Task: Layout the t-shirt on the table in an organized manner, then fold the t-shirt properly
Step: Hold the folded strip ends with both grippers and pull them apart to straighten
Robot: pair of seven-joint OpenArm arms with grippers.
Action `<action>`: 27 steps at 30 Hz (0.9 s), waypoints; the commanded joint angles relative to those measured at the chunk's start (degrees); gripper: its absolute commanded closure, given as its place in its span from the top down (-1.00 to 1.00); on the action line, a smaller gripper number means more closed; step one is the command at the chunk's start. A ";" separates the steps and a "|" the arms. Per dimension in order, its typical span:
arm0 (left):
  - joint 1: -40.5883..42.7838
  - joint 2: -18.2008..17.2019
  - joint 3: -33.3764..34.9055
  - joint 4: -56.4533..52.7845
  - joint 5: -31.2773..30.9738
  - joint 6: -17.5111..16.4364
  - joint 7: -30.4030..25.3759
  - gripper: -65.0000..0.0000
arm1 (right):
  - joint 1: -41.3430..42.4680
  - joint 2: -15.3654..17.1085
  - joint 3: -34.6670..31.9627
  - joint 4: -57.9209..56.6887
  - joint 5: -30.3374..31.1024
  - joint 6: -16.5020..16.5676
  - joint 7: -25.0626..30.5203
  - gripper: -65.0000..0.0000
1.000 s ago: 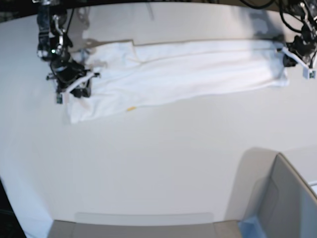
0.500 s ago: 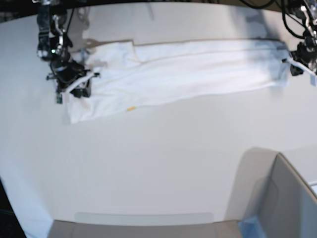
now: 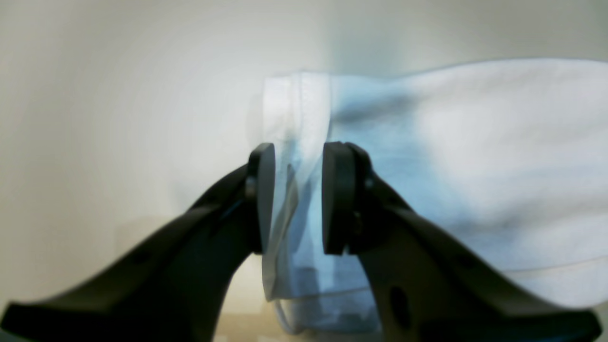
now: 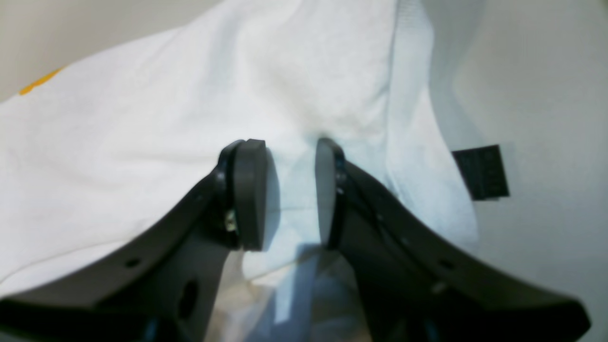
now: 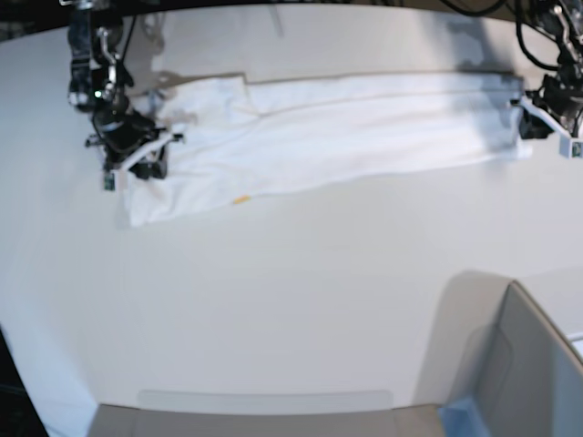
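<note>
The white t-shirt [image 5: 346, 127] lies folded into a long band across the far side of the table [image 5: 273, 300], with a speck of orange print [image 5: 240, 198] at its near edge. At the band's right end, my left gripper [image 5: 536, 116] is open. In the left wrist view its pads [image 3: 338, 199] stand apart, and the blurred hem of the t-shirt [image 3: 475, 166] hangs loose between them. My right gripper [image 5: 144, 153] is at the left end. It is part open over a puckered bunch of t-shirt [image 4: 142, 142] near the small dark tag [image 4: 480, 172].
A grey box with a blue corner [image 5: 519, 364] stands at the front right. A grey strip [image 5: 264, 414] runs along the front edge. The table's curved edge falls away at the front left.
My left gripper's jaws have parted from the hem at the shirt's right end, and the gripper has shifted slightly. The right gripper and the left end of the shirt have not moved.
</note>
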 commanded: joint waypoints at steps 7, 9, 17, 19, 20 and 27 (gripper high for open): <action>0.18 -1.19 -0.62 0.69 -0.71 -0.08 0.87 -0.32 | 0.24 0.43 0.08 0.11 -0.23 -0.37 -1.61 -0.42; 0.18 -1.19 -0.62 0.34 -0.62 -0.08 0.95 -0.32 | 0.24 0.43 -0.01 0.11 -0.23 -0.37 -1.61 -0.42; -0.17 -1.63 -0.09 -8.98 -0.53 -0.08 -1.68 -0.32 | 0.15 0.52 -0.01 0.11 -0.23 -0.37 -1.61 -0.42; -0.17 -1.72 -0.36 -11.09 -0.53 -0.08 -3.35 -0.32 | 0.15 0.52 -0.01 0.11 -0.23 -0.37 -1.61 -0.42; -0.08 -1.72 -0.36 -11.88 -0.53 -0.08 -4.06 -0.32 | 0.15 0.52 -0.01 0.11 -0.23 -0.37 -1.61 -0.42; 0.10 -1.81 1.75 -12.85 -0.71 -0.08 -4.06 -0.32 | 0.15 0.61 -0.01 0.11 -0.23 -0.37 -1.61 -0.42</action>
